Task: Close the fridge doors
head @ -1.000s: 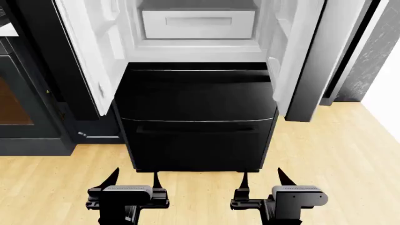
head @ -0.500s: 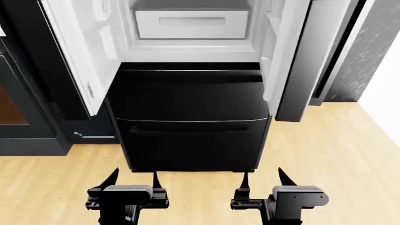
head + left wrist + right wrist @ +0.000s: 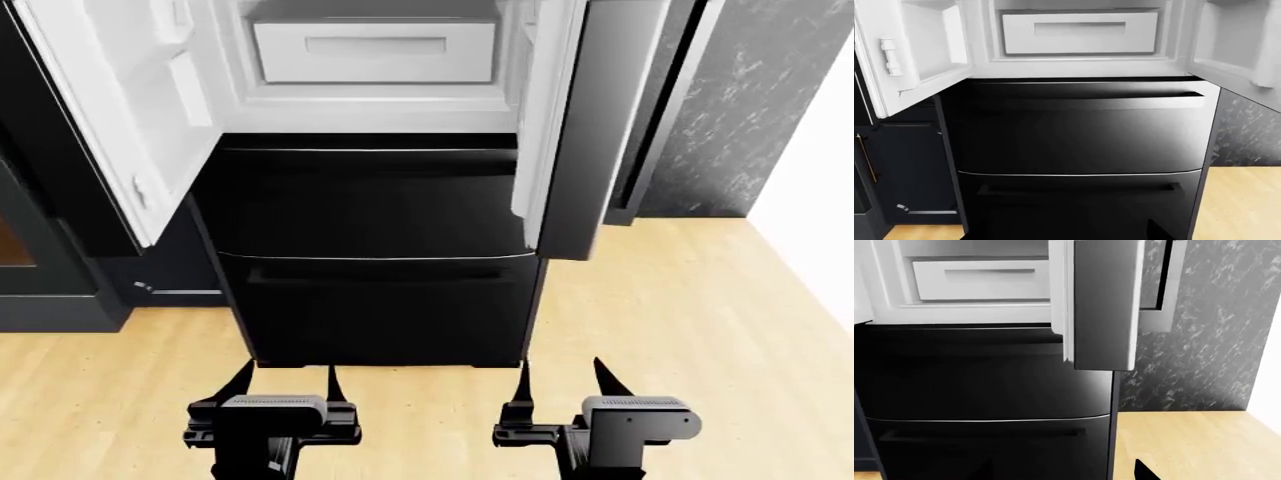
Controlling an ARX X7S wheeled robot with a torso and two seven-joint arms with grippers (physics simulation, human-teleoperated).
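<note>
Fridge doors both swung wide above the freezer drawers, now shifted left in head view as base moves right; left gripper and right gripper spread, empty, well short.

Both arms hung low and level in front of the black freezer drawers, well short of them, the left gripper and right gripper side by side, each with its two dark fingers spread apart, pointing at the drawers and holding nothing.
</note>
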